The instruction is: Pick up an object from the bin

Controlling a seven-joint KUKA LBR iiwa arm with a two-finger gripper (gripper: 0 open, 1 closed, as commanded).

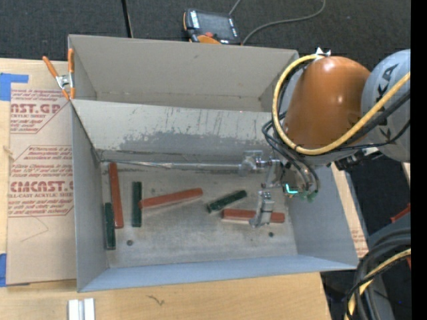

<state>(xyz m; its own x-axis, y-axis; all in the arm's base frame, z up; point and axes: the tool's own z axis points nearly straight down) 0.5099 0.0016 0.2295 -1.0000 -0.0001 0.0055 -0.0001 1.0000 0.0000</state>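
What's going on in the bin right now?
The arm reaches in from the right, with its gripper down at a short red stick lying flat on the right side of the bin floor. A dark green stick lies just beside it. Another red stick lies mid-bin. Nothing looks lifted yet.

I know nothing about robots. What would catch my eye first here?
The robot's big orange dome at the right, ringed by yellow cable. Below it the gripper hangs over a short red stick on the bin's floor, right side. Other sticks, red and green, lie scattered to the left.
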